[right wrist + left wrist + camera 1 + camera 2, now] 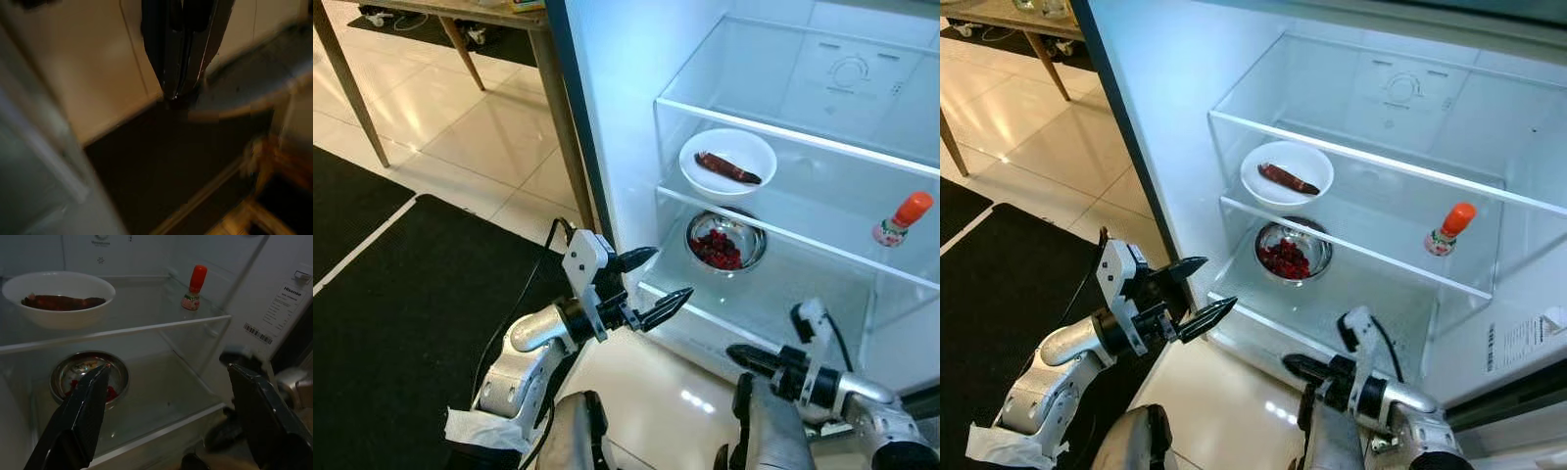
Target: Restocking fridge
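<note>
Your fridge (607,117) stands open. A white bowl (727,160) with something long and brown sits on its glass shelf (822,240), a red-capped bottle (903,217) well apart. Below rests a metal bowl (725,242) of red bits. Your left pincer (651,285) hangs apart, empty, outside. Your right pincer (176,54) looks pressed together, though it's blurry.

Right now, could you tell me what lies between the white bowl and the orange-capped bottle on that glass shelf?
Nothing: in the left eye view the glass shelf runs bare from the white bowl to the orange-capped bottle.
</note>
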{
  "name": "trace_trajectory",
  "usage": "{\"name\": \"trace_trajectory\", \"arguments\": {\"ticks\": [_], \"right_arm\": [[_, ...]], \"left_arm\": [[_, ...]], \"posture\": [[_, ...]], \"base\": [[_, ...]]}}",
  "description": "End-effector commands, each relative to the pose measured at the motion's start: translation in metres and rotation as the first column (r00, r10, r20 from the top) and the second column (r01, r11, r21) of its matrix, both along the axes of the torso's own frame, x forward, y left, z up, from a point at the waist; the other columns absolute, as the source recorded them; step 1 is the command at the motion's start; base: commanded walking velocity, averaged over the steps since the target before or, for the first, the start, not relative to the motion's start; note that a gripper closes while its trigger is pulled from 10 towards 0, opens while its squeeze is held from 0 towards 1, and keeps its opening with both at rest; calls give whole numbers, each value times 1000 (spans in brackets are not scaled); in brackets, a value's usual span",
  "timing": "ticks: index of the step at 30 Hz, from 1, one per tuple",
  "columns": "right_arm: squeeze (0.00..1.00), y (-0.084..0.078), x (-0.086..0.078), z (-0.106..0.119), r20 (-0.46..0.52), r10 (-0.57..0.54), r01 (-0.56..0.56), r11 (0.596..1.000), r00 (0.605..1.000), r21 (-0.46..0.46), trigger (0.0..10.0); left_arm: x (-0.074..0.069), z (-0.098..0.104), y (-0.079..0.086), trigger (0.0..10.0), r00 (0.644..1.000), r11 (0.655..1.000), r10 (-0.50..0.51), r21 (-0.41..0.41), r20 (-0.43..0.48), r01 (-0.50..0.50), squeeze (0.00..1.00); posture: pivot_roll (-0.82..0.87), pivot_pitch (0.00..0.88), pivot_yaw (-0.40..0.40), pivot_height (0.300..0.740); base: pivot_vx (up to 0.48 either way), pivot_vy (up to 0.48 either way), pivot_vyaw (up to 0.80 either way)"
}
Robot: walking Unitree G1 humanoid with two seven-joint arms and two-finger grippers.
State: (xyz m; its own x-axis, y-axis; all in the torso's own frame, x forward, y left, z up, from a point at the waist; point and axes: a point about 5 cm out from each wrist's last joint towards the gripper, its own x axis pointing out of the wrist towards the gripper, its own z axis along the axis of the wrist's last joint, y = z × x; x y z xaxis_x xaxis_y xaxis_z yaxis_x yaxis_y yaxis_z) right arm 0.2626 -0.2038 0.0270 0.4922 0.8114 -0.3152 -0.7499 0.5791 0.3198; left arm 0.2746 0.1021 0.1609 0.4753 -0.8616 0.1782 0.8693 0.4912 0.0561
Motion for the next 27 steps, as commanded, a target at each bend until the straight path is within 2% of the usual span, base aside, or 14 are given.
{"name": "trace_trajectory", "arguments": {"ticks": [1,3,4,7,10,11,13,14,15,17,18,20,24,27], "right_arm": [[0,5,-13,-17,-65,26,-30,997,998,-66,10000],[0,11,-18,-27,-88,18,-31,989,996,-144,10000],[0,11,-18,-27,-88,18,-31,989,996,-144,10000],[0,19,-16,-43,-71,-114,89,956,991,-280,10000],[0,21,-16,-53,-66,-240,205,920,969,-335,10000],[0,21,-16,-53,-66,-240,205,920,969,-335,10000],[0,24,-18,-58,-76,-303,260,901,950,-347,10000],[0,24,-18,-58,-76,-303,260,901,950,-347,10000],[0,29,-19,-60,-85,-314,271,905,946,-327,10000],[0,32,-19,-60,-87,-311,270,910,946,-315,10000],[0,40,-18,-60,-99,-313,276,921,945,-277,10000],[0,42,-18,-60,-102,-314,277,923,944,-268,10000],[0,55,-17,-59,-131,-303,276,941,944,-194,10000],[0,61,-18,-59,-144,-278,254,953,950,-163,10000]], "left_arm": [[-1,-6,-1,10000,1000,1000,-5,-7,-20,5,0],[0,-7,-1,10000,1000,1000,-7,-6,-21,7,0],[0,-7,-1,10000,1000,1000,-7,-6,-21,7,0],[2,-13,-1,10000,999,1000,5,0,-35,-5,0],[4,-27,3,10000,996,999,48,10,-79,-47,0],[4,-27,3,10000,996,999,48,10,-79,-47,0],[3,-50,8,10000,984,996,89,32,-154,-85,0],[3,-50,8,10000,984,996,89,32,-154,-85,0],[-2,-72,12,10000,967,993,113,50,-230,-104,0],[-4,-80,13,10000,958,992,120,54,-259,-110,0],[-12,-105,17,10000,928,987,157,95,-338,-132,0],[-15,-112,19,10000,918,985,166,105,-359,-137,0],[-36,-155,30,10000,826,965,261,167,-499,-204,0],[-45,-169,36,10000,781,951,309,187,-542,-246,0]], "posture": [[-38,209,54,536],[-41,206,52,536],[-41,206,52,536],[-44,199,49,536],[-44,187,48,536],[-44,187,48,536],[-46,173,50,536],[-46,173,50,536],[-45,165,48,536],[-45,165,48,536],[-51,156,49,536],[-51,156,49,536],[-50,131,45,540],[-49,112,40,555]], "base": [[0,0,0],[0,0,0],[0,0,0],[0,0,0],[0,0,0],[0,0,0],[0,0,0],[0,0,0],[0,0,0],[0,0,0],[0,0,0],[0,0,0],[0,0,0],[0,0,0]]}}
